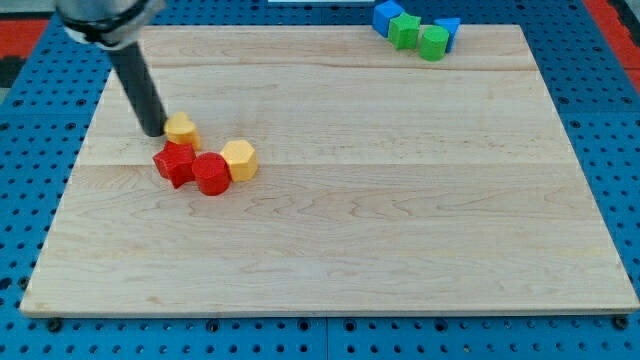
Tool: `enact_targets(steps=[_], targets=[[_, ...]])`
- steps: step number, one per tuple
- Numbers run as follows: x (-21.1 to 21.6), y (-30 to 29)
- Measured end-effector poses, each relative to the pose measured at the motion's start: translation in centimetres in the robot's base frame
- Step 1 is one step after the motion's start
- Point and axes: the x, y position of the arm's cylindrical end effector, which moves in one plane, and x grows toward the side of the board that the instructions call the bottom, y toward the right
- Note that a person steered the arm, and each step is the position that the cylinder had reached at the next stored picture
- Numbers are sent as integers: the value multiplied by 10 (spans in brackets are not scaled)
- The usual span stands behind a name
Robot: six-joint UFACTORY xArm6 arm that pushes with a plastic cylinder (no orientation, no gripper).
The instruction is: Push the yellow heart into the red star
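A yellow heart (pixel 182 129) sits at the worktop's (pixel 400 200) left, touching the red star (pixel 175 163) just nearer. My tip (pixel 152 131) rests against the heart's left side; the rod has no gripper, holding nothing. A red block (pixel 211 173) and yellow hexagon (pixel 240 159) adjoin rightward.

A pale wooden board (pixel 400 200) of glued planks lies on a blue perforated surface (pixel 620 120). Red patches show at the view's top corners. Light is even.
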Motion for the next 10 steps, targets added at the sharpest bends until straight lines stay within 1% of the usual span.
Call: enact_targets(steps=[1,2,3,4,5,6,7,8,9,10], targets=[[-9,3],[-19,25],[-5,33],[-16,34],[-15,-12],[31,-31],[34,-25],[47,-25],[51,-2],[51,33]])
